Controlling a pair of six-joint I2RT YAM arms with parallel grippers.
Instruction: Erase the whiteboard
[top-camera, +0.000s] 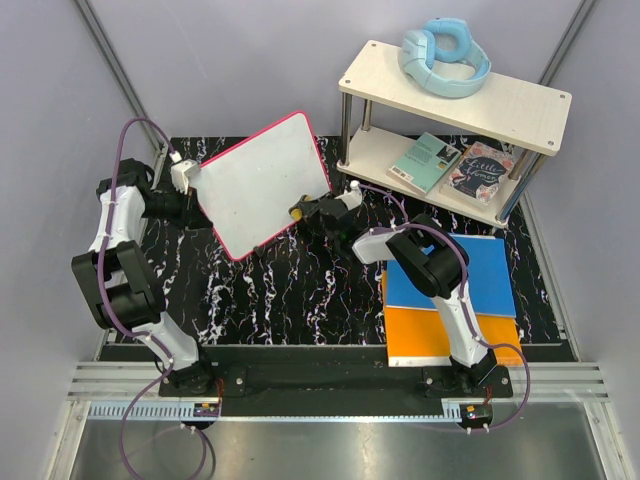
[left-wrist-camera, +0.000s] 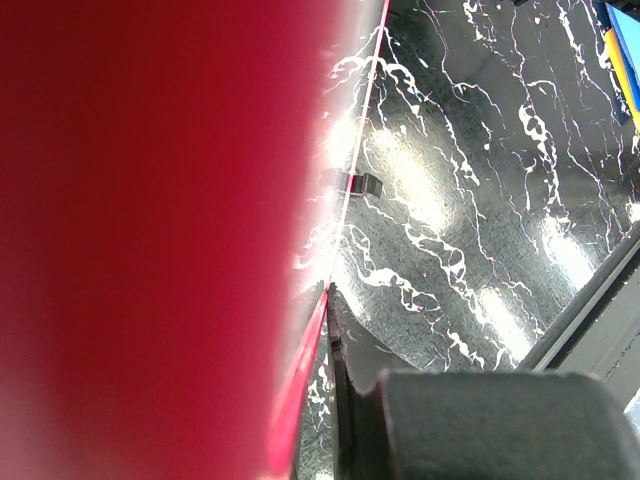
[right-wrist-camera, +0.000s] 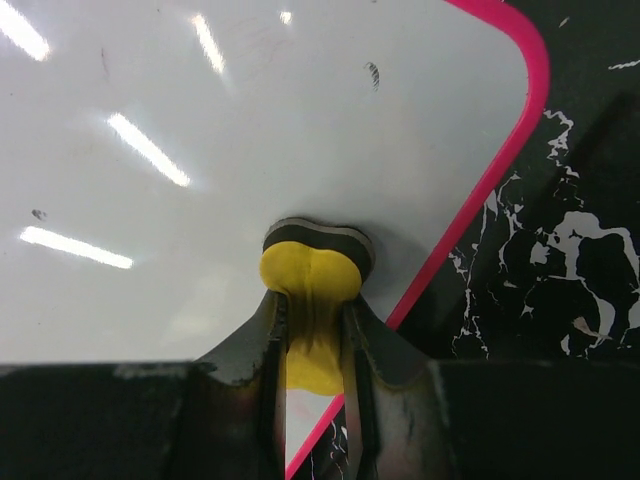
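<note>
The whiteboard (top-camera: 265, 185), white with a pink-red rim, is tilted up off the black marbled table. My left gripper (top-camera: 190, 178) is shut on its left edge. In the left wrist view its blurred red side (left-wrist-camera: 150, 200) fills the left half, with my left gripper (left-wrist-camera: 328, 330) clamped on the rim. My right gripper (top-camera: 308, 210) is shut on a yellow eraser (top-camera: 297, 211) and presses its dark pad against the board's face near the lower right edge. The right wrist view shows the eraser (right-wrist-camera: 310, 275) on the board (right-wrist-camera: 250, 130), with faint dark specks (right-wrist-camera: 372, 72) left on the white.
A two-level wooden shelf (top-camera: 520, 110) stands at the back right, with light blue headphones (top-camera: 445, 55) on top and two books (top-camera: 425, 162) below. A blue flat rectangle (top-camera: 490, 275) and an orange one (top-camera: 420, 335) lie by the right arm.
</note>
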